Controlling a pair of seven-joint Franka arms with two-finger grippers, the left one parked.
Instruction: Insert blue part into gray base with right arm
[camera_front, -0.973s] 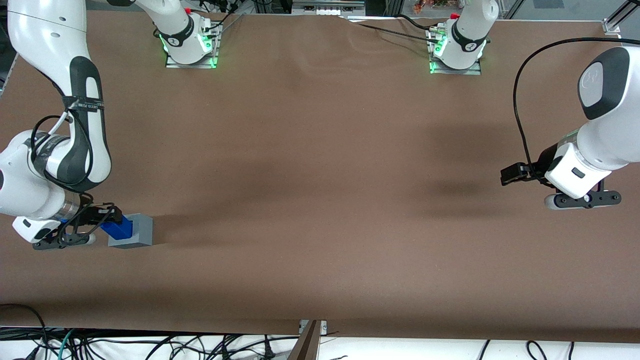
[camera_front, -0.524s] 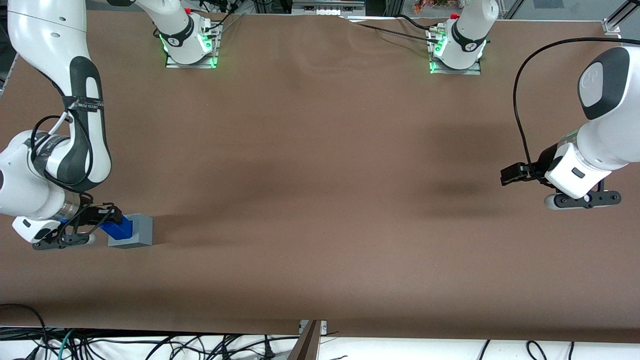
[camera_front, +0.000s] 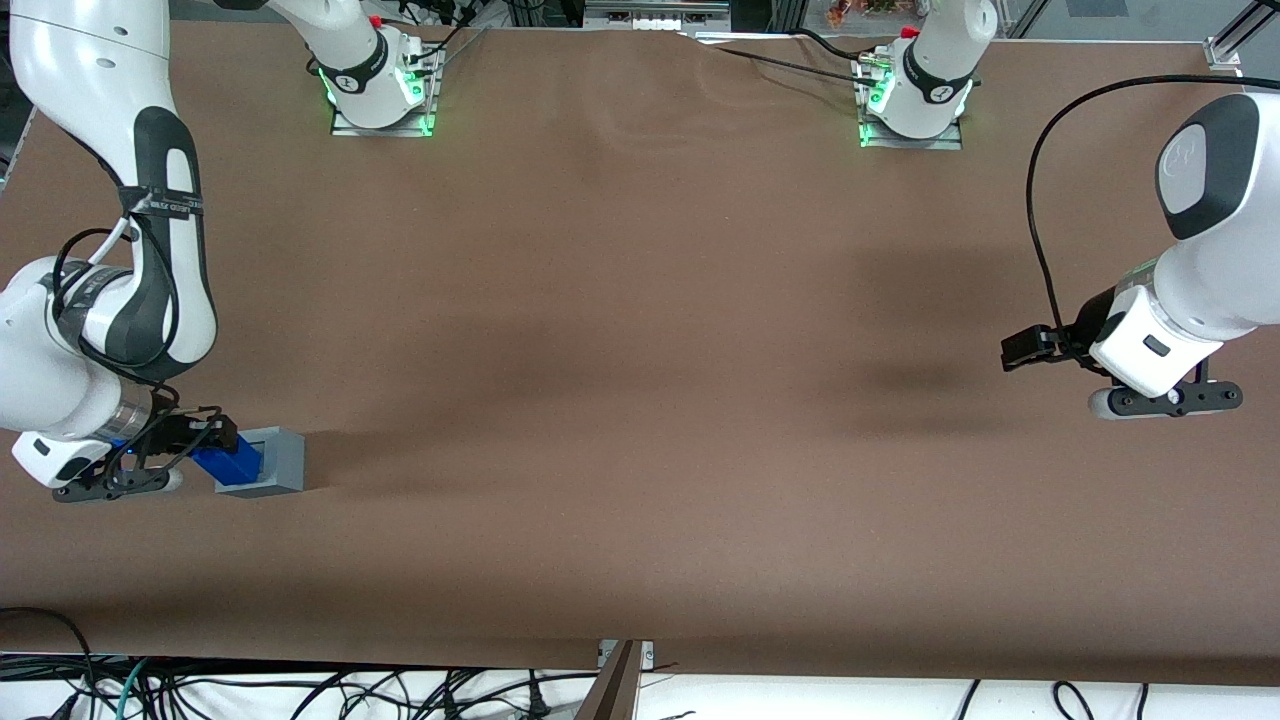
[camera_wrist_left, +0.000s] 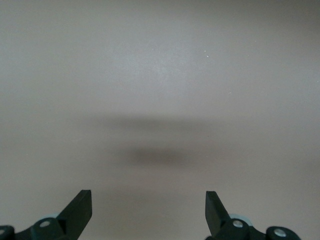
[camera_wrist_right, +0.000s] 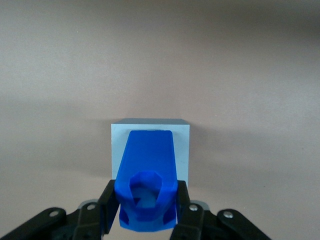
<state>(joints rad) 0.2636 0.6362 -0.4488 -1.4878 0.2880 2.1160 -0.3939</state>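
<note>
- At the working arm's end of the table, the gripper (camera_front: 200, 440) stayed clamped on the blue part (camera_wrist_right: 145, 177).
- Since a second earlier it had barely moved; insertion looked unfinished.

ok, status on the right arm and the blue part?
Gripper shut on blue part, low over the table's working-arm end. Part's narrow end meets gray base, not fully seated. Nothing in the way.
</note>
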